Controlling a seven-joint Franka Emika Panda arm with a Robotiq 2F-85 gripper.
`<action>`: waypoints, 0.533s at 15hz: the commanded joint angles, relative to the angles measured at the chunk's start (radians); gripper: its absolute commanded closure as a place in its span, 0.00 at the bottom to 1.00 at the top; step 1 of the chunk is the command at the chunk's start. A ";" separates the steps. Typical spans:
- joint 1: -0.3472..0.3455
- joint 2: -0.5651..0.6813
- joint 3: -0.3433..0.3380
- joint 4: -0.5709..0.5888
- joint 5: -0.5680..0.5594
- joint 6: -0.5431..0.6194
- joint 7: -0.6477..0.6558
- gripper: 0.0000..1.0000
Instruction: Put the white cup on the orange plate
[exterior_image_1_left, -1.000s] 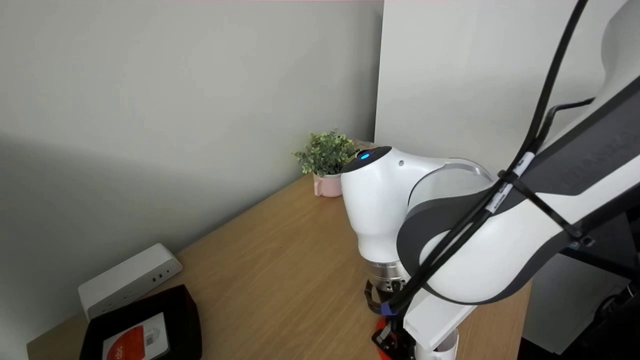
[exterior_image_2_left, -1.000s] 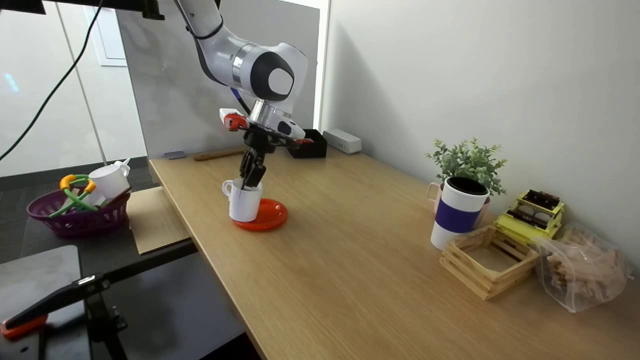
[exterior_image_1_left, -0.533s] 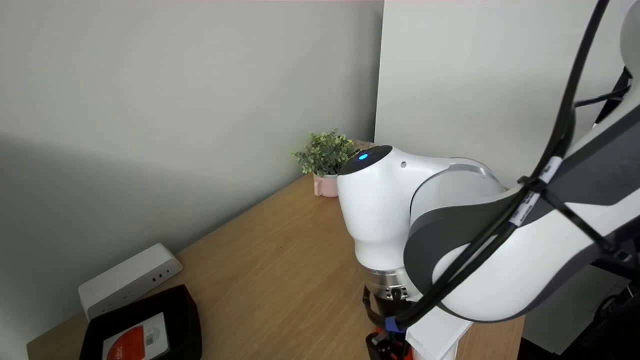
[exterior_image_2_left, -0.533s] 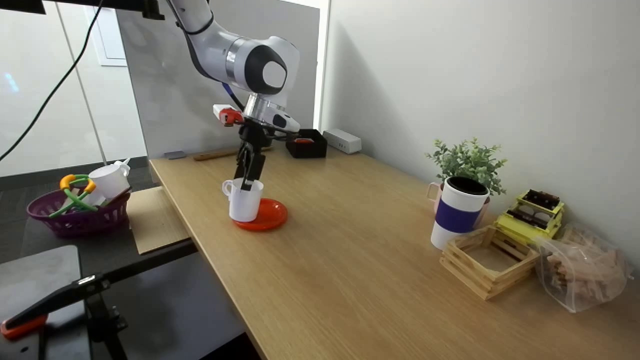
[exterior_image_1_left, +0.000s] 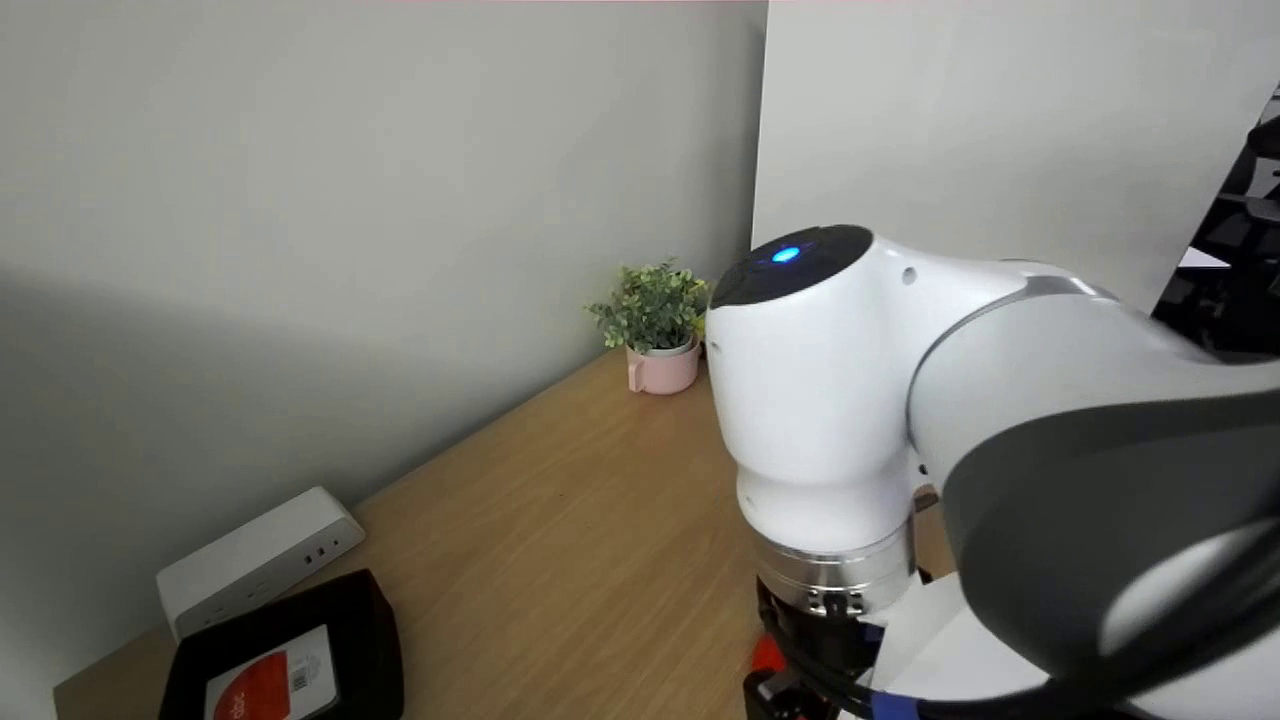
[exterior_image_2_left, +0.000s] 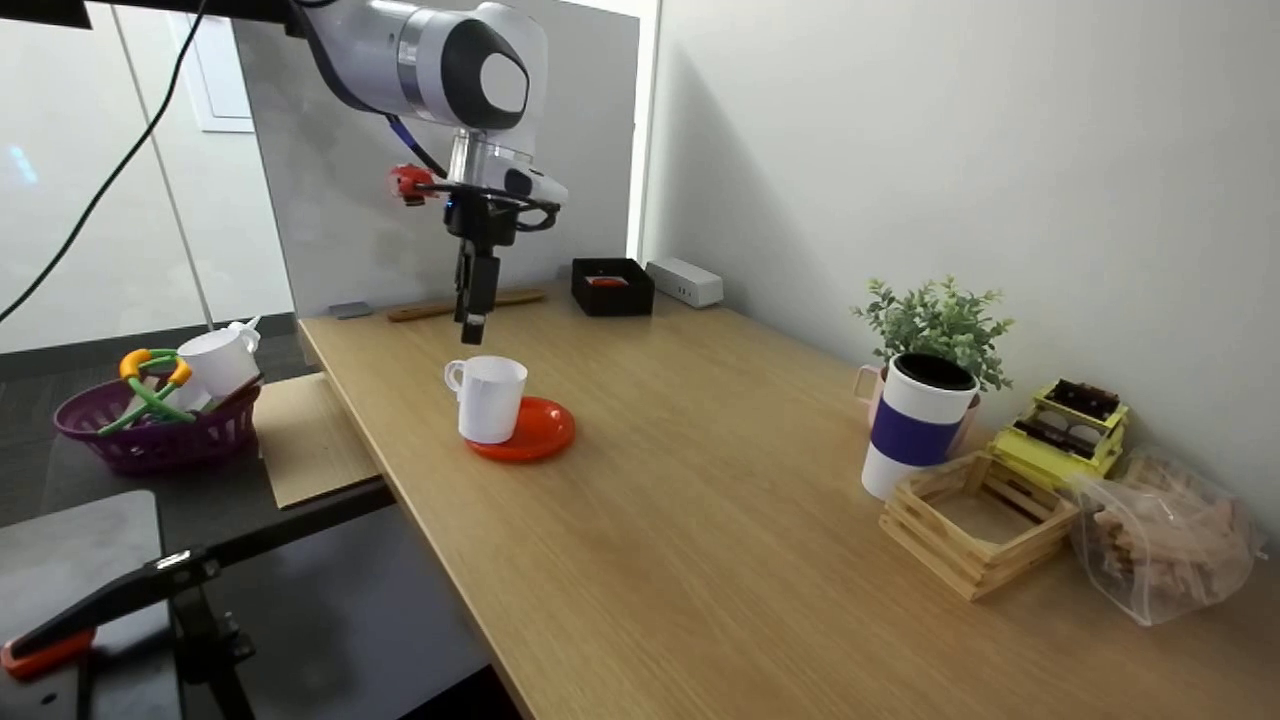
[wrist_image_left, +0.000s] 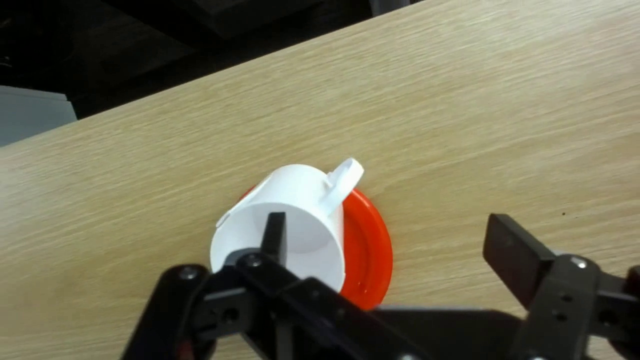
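Wrist view shows the white cup (wrist_image_left: 311, 235) on the orange plate (wrist_image_left: 370, 245), the claw (wrist_image_left: 387, 232) spread and empty, so the job looks done, with nothing left.

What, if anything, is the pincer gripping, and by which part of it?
Nothing is held: the pincer is open and clear of the white cup, which rests on the orange plate.

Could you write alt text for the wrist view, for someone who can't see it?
A white cylindrical mug with a side handle sits off-centre on a round red-orange plate. A black open claw, holding nothing, hangs above the pale wooden table.
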 joint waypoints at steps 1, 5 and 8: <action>0.054 -0.142 -0.008 -0.171 -0.052 0.083 0.149 0.00; 0.039 -0.126 0.026 -0.143 -0.051 0.056 0.163 0.00; 0.039 -0.146 0.027 -0.167 -0.052 0.061 0.168 0.00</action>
